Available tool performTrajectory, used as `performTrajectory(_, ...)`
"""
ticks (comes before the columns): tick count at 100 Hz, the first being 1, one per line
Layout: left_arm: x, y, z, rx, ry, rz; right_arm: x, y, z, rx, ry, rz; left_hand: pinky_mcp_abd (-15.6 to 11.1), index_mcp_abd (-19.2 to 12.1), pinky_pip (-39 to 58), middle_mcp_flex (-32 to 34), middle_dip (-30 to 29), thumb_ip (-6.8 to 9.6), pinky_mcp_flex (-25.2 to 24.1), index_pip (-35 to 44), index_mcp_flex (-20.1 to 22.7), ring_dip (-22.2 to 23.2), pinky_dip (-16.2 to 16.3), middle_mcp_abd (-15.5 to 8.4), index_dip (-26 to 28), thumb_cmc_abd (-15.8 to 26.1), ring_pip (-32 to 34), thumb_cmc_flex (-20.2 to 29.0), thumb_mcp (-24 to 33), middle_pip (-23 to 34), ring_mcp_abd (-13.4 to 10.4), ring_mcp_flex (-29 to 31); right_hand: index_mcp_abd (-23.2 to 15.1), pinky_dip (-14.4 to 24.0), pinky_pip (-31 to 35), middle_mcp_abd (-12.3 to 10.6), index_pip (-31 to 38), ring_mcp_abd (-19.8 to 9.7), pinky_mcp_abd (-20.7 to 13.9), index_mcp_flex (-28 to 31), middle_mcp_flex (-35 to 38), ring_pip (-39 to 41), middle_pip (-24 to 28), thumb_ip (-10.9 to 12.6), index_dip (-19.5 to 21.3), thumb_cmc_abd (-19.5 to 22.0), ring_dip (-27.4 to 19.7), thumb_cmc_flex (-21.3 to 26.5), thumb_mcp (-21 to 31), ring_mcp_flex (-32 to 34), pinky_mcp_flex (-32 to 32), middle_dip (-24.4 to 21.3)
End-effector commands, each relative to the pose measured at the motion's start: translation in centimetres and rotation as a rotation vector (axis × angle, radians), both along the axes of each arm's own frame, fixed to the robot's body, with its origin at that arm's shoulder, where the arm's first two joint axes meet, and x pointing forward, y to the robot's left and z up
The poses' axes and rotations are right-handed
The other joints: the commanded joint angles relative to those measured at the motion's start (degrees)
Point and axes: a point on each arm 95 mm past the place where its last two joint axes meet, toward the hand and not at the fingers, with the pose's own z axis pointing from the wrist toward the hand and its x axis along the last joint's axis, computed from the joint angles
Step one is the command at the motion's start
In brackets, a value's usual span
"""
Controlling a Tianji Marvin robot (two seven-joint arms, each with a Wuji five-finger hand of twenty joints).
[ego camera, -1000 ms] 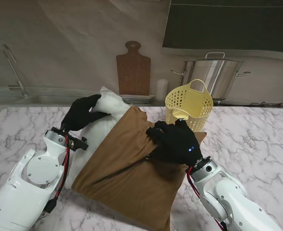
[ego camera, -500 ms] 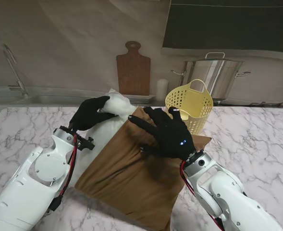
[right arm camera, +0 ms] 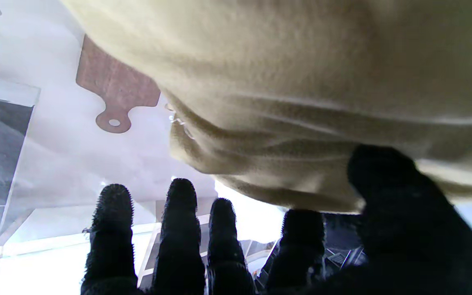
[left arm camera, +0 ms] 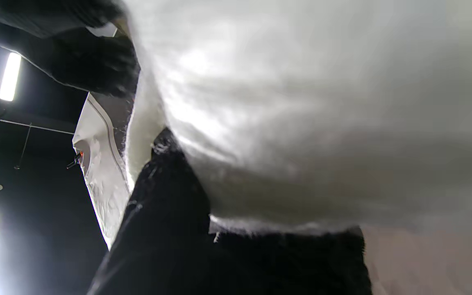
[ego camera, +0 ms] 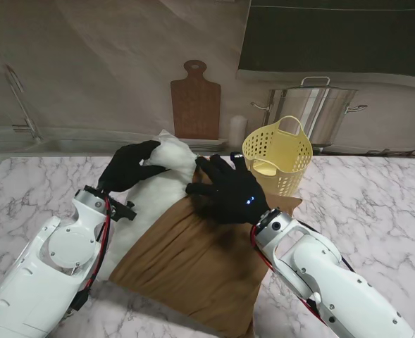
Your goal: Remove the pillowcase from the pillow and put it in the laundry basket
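A white pillow (ego camera: 161, 179) lies on the marble table, its nearer part still inside a brown pillowcase (ego camera: 200, 260). My left hand (ego camera: 126, 167) is shut on the pillow's bare far end; the left wrist view is filled with white pillow (left arm camera: 301, 102) pinched by black fingers (left arm camera: 166, 192). My right hand (ego camera: 230, 190) hovers open, fingers spread, over the pillowcase's open edge. In the right wrist view the spread fingers (right arm camera: 180, 229) sit just off the bunched brown pillowcase (right arm camera: 301, 102). The yellow laundry basket (ego camera: 277, 155) stands just right of that hand.
A wooden cutting board (ego camera: 195, 102) leans on the back wall, with a white cup (ego camera: 238, 130) beside it. A steel stockpot (ego camera: 313, 109) stands behind the basket. A sink faucet (ego camera: 20, 102) is at the far left.
My right hand let go of the pillowcase, opened, and moved farther from me and to the left, toward the cloth's open edge. My left hand kept hold of the pillow, shifting slightly.
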Motion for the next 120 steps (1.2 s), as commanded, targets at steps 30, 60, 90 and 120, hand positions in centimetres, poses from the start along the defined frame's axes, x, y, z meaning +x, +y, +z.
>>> performTrajectory(30,0.3,2.1,2.5,-0.021,-0.086,0.059,-0.9,-3.4,-1.4,-0.021,0.007,-0.084,-2.1,-4.1,81.0,-0.6,1.8,1.80,-0.2,5.4,-0.5,1.0,1.5,-3.5,3.5,4.6,0.9,6.4,5.2,2.1,-4.0,0.8,0.3,1.3,1.1,-3.1,25.1,-1.1,2.2,23.2,14.0,2.7,5.3,0.8,14.8,5.1,2.3,-6.2,-4.0,5.2,0.1,8.8)
performTrajectory(60,0.4,3.3,2.9,-0.029,-0.107,0.092,-1.7,-5.5,-1.9,-0.035,0.032,-0.203,-2.2,-4.1,81.0,-0.7,1.9,1.74,0.0,5.5,-0.7,1.1,1.7,-3.4,3.6,4.7,1.0,6.4,5.3,2.3,-3.9,0.8,3.6,1.7,1.3,-6.5,25.6,-2.1,3.4,31.0,25.5,5.7,4.5,2.1,16.4,5.3,4.8,-8.0,-2.8,12.0,1.8,10.6)
performTrajectory(90,0.4,3.6,2.7,-0.050,-0.090,0.103,-2.0,-5.9,-3.0,-0.023,0.089,-0.225,-2.0,-4.0,80.8,-1.0,2.0,1.63,-0.3,5.4,-0.9,1.1,1.9,-3.4,3.5,4.9,0.9,6.4,5.3,2.3,-3.8,0.6,1.2,2.3,1.9,-7.8,23.2,-2.6,4.0,24.1,30.2,6.6,2.5,0.4,12.7,0.4,6.6,0.4,-3.6,17.6,4.7,11.0)
performTrajectory(120,0.9,2.2,1.5,-0.063,-0.012,0.094,-1.9,-3.8,-3.3,0.026,0.181,-0.080,-1.4,-2.8,79.5,-2.7,-1.3,0.83,-2.0,2.3,-2.3,-1.9,1.4,-4.2,2.4,6.3,-3.2,6.4,5.9,-1.6,-3.6,-1.1,-0.4,6.4,13.9,-8.8,29.8,-7.5,-1.7,16.4,45.7,24.7,18.0,-3.0,12.1,-7.0,17.8,7.4,12.1,39.2,22.2,21.4)
